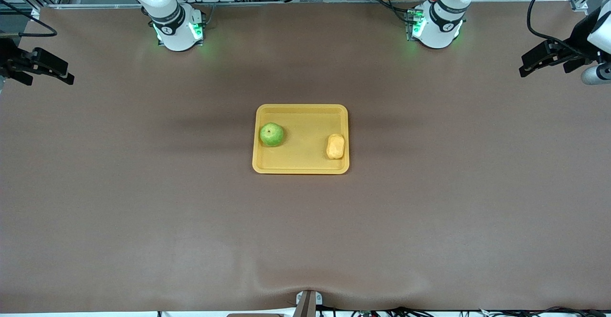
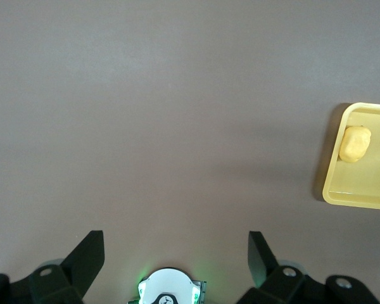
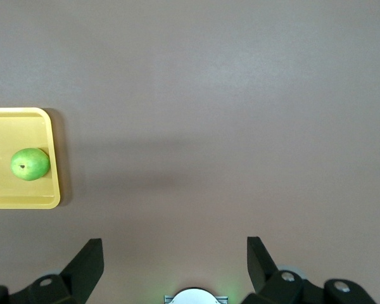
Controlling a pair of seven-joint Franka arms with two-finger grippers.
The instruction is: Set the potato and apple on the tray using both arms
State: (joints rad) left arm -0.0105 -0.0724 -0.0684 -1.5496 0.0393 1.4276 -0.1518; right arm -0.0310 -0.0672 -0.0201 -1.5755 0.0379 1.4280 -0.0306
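The apple (image 1: 271,134) and the potato (image 1: 335,146) both lie in the tray (image 1: 300,168), well apart from both grippers. The left gripper (image 1: 525,68) hangs over its table end, fingers wide open and empty. The right gripper (image 1: 67,77) waits the same way over its own end.

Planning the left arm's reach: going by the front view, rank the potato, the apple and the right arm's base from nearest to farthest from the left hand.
From the open left hand, over the table's left-arm end:
1. Potato, at the tray's left-arm end.
2. Apple, at the tray's right-arm end.
3. Right arm's base, along the table's edge.
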